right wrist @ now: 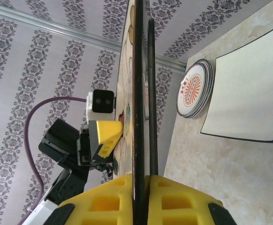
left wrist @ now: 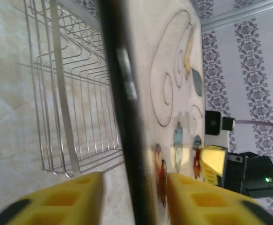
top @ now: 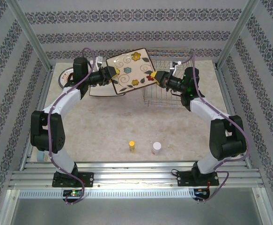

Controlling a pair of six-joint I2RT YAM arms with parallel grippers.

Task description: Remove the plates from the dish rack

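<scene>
A square cream plate (top: 131,70) with flower-and-swirl designs hangs tilted in the air between both arms, left of the silver wire dish rack (top: 166,96). My right gripper (top: 154,77) is shut on its right edge; the right wrist view has the yellow pads (right wrist: 122,201) pressed on the dark rim (right wrist: 139,93). My left gripper (top: 114,74) straddles the plate's left edge. In the left wrist view one finger (left wrist: 197,197) meets the patterned face (left wrist: 173,70). A gap still separates the other finger (left wrist: 66,199) from the rim.
Stacked round plates (top: 66,77) with orange-red centres lie at the back left, also in the right wrist view (right wrist: 195,89). A square plate (top: 103,90) lies on the table beside them. Two small bottles, yellow-capped (top: 132,146) and white (top: 156,148), stand near the front.
</scene>
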